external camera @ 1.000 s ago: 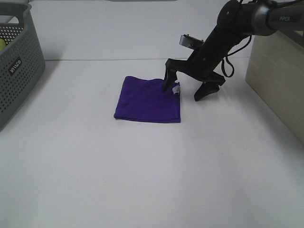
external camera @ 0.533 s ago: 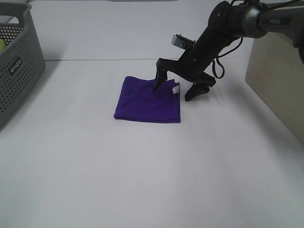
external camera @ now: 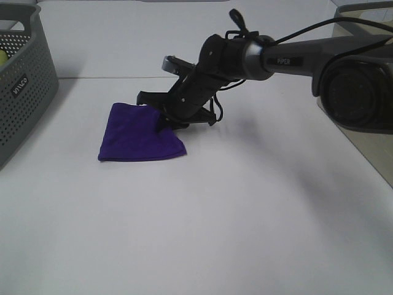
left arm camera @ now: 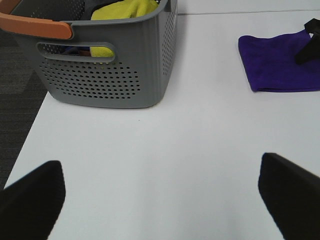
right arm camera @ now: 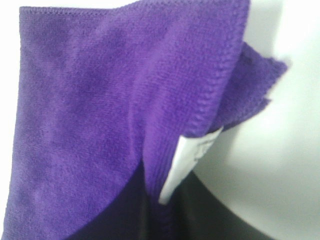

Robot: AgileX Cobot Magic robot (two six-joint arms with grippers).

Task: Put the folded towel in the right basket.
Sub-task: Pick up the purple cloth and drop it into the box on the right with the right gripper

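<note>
The folded purple towel (external camera: 138, 135) lies on the white table, left of the middle. My right gripper (external camera: 174, 118) reaches across from the right and is shut on the towel's right edge, which is bunched and slightly raised. In the right wrist view the towel (right arm camera: 100, 100) fills the frame, with its white label (right arm camera: 187, 160) beside a dark finger (right arm camera: 125, 215). The right basket (external camera: 374, 153) is a beige container at the right edge, partly hidden by the arm. My left gripper (left arm camera: 160, 200) is open and empty, far from the towel (left arm camera: 280, 67).
A grey perforated basket (external camera: 24, 86) stands at the far left; the left wrist view shows it (left arm camera: 105, 75) holding a yellow cloth (left arm camera: 125, 10). The right arm's thick joint (external camera: 359, 92) hangs over the right side of the table.
My right gripper has swung left and closed on the towel's right edge. The towel has slid to the left and its right side has bunched up.
</note>
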